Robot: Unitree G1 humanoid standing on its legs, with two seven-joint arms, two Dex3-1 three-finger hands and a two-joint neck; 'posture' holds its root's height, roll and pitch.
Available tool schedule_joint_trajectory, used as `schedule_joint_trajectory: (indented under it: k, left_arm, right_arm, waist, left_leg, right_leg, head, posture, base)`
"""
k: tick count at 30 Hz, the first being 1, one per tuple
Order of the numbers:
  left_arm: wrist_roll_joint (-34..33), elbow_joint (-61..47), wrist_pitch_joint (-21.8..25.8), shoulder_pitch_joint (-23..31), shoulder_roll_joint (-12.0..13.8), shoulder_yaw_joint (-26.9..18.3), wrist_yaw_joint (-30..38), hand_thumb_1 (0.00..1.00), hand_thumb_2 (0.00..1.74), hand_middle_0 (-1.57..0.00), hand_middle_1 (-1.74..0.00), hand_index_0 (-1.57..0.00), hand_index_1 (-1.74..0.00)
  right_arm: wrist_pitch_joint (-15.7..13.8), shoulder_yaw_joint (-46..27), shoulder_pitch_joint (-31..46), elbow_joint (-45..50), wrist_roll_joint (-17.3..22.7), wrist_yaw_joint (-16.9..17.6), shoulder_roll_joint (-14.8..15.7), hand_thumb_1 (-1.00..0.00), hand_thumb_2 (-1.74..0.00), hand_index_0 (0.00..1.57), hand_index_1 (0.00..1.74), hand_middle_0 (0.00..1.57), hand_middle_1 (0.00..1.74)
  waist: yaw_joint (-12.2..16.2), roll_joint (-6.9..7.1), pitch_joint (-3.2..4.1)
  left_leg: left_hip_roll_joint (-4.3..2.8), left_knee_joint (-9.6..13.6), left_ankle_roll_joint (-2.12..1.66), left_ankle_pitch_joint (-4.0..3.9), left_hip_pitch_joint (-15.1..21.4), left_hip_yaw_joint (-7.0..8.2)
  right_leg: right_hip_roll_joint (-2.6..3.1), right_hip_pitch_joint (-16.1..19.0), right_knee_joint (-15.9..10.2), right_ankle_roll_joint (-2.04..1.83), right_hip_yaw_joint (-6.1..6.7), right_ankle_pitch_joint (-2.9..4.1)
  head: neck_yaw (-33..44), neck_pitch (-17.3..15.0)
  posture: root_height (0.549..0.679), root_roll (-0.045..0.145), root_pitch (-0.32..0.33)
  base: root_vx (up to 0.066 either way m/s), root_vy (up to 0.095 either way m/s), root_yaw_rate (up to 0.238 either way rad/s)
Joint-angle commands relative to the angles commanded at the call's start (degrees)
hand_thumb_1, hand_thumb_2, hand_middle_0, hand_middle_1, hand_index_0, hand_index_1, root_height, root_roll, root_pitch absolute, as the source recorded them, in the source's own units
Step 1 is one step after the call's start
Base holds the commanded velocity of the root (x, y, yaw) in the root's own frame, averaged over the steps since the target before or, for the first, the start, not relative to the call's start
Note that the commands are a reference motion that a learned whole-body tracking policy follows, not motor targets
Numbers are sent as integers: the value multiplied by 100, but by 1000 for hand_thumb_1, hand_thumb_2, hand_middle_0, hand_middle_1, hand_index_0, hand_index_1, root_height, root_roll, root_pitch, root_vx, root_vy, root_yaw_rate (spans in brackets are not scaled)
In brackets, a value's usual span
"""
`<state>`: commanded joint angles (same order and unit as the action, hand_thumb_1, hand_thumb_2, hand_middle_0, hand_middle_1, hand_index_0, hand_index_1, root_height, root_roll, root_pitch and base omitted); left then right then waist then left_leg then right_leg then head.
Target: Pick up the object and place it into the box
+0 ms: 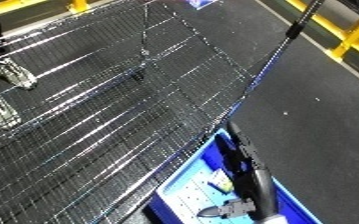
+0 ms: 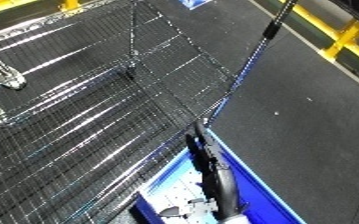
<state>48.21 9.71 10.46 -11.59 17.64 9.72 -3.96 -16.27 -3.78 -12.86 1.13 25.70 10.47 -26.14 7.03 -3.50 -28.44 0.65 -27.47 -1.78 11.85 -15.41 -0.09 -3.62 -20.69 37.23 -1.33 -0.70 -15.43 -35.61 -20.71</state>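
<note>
The task's thing may be the small pale flat piece (image 1: 218, 184) lying in the blue plastic bin (image 1: 293, 200) at the bottom of the view, but it is too blurry to be sure. The bin has bright blue smooth walls and a pale sheet with dots on its floor. No writing can be read.

A black hand (image 1: 238, 152) on a silver and white arm reaches over the bin, its long thin fingers pointing up toward the bin's far rim. I cannot tell if the fingers are open or closed, or which hand it is.

Left of the bin stands a big shiny wire mesh cart (image 1: 95, 110), made of thin crossing metal bars. The dark grey floor (image 1: 318, 90) looks rough. Yellow rails (image 1: 349, 32) run along the top right.
</note>
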Motion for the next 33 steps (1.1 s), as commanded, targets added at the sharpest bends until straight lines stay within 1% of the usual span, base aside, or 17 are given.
schedule_joint_trajectory:
  k: [3,6,7,12,16,22,27,33]
  left_arm:
    - [-51,9,-83,-10,44,-49,-22,1000,1740,-1570,-1740,-1570,-1740]
    - [-103,13,-165,-3,82,-105,-71,1000,1740,-1570,-1740,-1570,-1740]
    - [-121,6,-200,-2,93,-124,-86,1000,1740,-1570,-1740,-1570,-1740]
    - [-201,-13,-378,-33,133,-181,-119,1000,1740,-1570,-1740,-1570,-1740]
    - [-260,33,-469,-62,148,-212,-162,1000,1740,-1570,-1740,-1570,-1740]
    - [-321,73,-518,-37,165,-248,-237,1000,1740,-1570,-1740,-1570,-1740]
    - [-354,63,-544,-22,182,-239,-255,1000,1740,-1570,-1740,-1570,-1740]
    - [-385,32,-588,-23,207,-226,-257,1000,1740,-1570,-1740,-1570,-1740]
  right_arm:
    - [58,117,-86,38,-34,-99,62,0,0,0,0,0,0]
    - [87,209,-131,62,-76,-169,136,0,0,0,0,0,0]
    - [98,242,-140,75,-101,-188,163,0,0,0,0,0,0]
    - [195,436,-177,118,-245,-263,273,0,0,0,0,0,0]
    - [247,573,-218,74,-275,-325,349,0,0,0,0,0,0]
    - [250,712,-226,-50,-274,-399,474,0,0,0,0,0,0]
    - [221,807,-195,-179,-210,-392,566,0,0,0,0,0,0]
    - [170,882,-182,-329,-170,-349,642,0,0,0,0,0,0]
  waist:
    - [-124,96,-7]
    - [-241,174,-7]
    - [-280,198,-4]
    - [-437,293,17]
    - [-557,359,32]
    - [-689,420,32]
    - [-771,454,16]
    - [-840,476,-23]
  left_leg:
    - [-21,-99,5,32,-34,-66]
    - [-29,-179,17,58,-58,-134]
    - [-28,-204,22,65,-66,-156]
    - [-5,-292,48,82,-80,-253]
    - [13,-348,68,89,-69,-316]
    - [33,-395,82,93,-40,-381]
    - [41,-388,94,63,-15,-413]
    - [41,-381,108,20,-23,-423]
  right_leg:
    - [-4,67,21,17,-51,-8]
    - [0,130,66,33,-98,-34]
    - [4,149,84,36,-114,-45]
    - [21,240,147,44,-182,-93]
    - [21,322,168,37,-241,-108]
    - [6,416,182,24,-308,-119]
    - [-13,459,195,-4,-344,-115]
    - [-55,443,245,-40,-387,-102]
  head:
    - [320,-151]
    - [669,-277]
    - [870,-362]
    - [1430,-551]
    - [1824,-706]
    - [2325,-845]
    - [2643,-864]
    - [2790,-836]
  posture:
    - [657,77,19]
    - [656,72,9]
    - [656,70,6]
    - [655,63,-7]
    - [654,58,-18]
    - [654,52,-32]
    - [653,48,-40]
    - [652,44,-45]
  base:
    - [22,-96,156]
    - [32,-88,161]
    - [38,-77,168]
    - [44,-59,156]
    - [49,-53,144]
    - [48,-29,119]
    - [36,-21,99]
    - [19,-17,71]
